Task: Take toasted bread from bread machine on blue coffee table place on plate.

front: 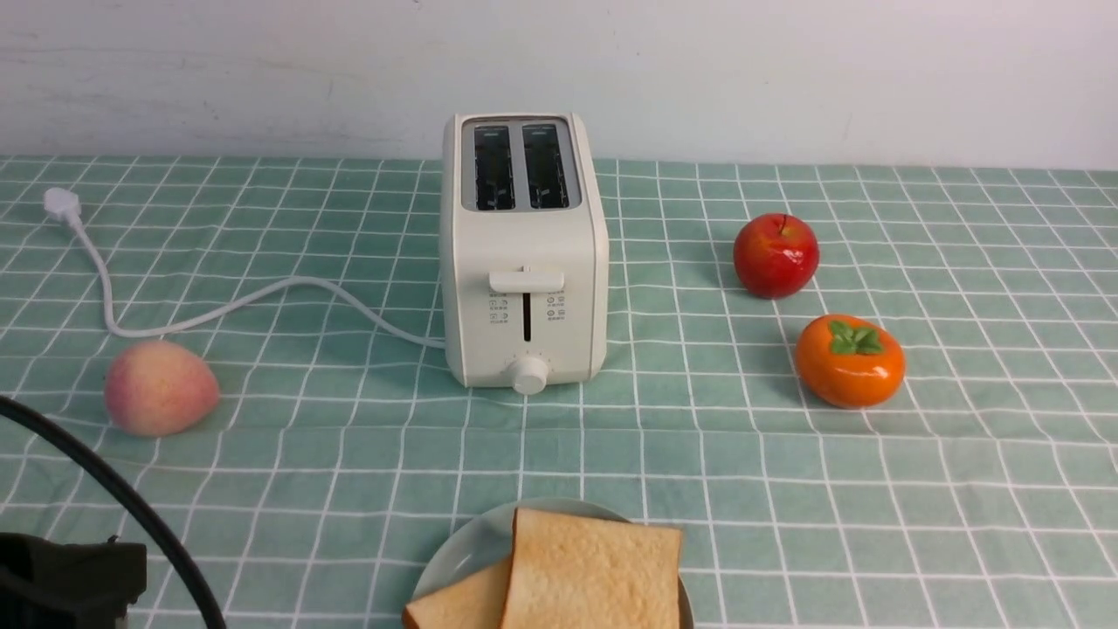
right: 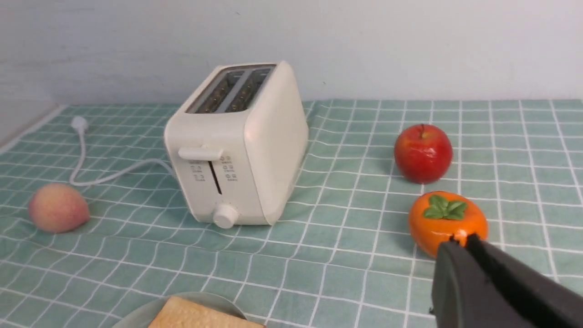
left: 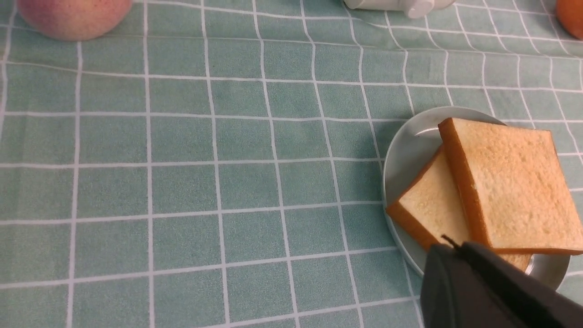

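Toast (front: 594, 568) likely light, stiff, crumbly; pinch at crust edge. On plate (front: 463, 546), 6 o'clock of toaster (front: 524, 253). Left hand (left: 455, 255), right hand (right: 462, 248) together, empty.

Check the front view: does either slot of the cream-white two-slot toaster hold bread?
No: both slots of the toaster are empty; two tan slices lie on the round plate.

Left gripper (left: 448, 246) and right gripper (right: 461, 242) are twins: matte black, wedge-shaped. Behind the left one there's a thick black cable (front: 113, 489) and a boxy black housing (front: 70, 581).
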`<state>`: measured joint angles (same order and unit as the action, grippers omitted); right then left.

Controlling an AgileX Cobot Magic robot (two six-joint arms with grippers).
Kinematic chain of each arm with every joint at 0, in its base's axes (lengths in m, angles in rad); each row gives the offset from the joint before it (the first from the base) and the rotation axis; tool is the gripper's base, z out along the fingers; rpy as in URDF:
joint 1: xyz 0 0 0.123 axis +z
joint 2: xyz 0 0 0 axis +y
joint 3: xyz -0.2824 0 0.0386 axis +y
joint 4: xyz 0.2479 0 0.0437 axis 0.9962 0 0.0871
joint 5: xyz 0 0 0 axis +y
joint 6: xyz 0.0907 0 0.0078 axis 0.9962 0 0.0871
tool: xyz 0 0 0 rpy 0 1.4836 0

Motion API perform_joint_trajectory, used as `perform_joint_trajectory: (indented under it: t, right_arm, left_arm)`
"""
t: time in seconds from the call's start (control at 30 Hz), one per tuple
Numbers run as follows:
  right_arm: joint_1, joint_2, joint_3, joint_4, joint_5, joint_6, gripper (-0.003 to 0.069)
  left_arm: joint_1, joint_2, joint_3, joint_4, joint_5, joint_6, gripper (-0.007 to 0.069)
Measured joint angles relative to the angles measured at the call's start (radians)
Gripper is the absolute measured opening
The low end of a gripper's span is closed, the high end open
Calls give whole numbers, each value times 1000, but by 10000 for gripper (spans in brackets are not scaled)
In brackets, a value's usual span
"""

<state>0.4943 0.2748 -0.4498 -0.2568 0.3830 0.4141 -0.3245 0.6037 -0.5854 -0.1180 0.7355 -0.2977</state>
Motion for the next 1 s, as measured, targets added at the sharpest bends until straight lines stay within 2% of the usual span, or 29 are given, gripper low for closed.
perform_joint_trajectory:
  t: [0.13, 0.27, 0.4, 0.53, 0.7, 1.0]
  right_arm:
    - [0, -93, 150, -7, -174, 1, 16]
    - [0, -143, 224, -11, -276, 3, 20]
    - [0, -147, 249, -11, -293, 4, 23]
    - [0, -147, 255, -14, -288, 4, 32]
    - [0, -149, 255, -14, -288, 4, 33]
    - [0, -149, 256, -14, -288, 4, 36]
  left_arm:
    - [0, -1, 0, 7, 0, 3, -14]
    - [0, -45, 10, 9, -8, 3, -14]
    - [0, -119, 49, 2, -31, 3, -14]
    - [0, -277, 150, -26, -141, 0, -14]
    - [0, -335, 224, -67, -231, 0, -14]
    - [0, -336, 244, -73, -222, 2, -14]
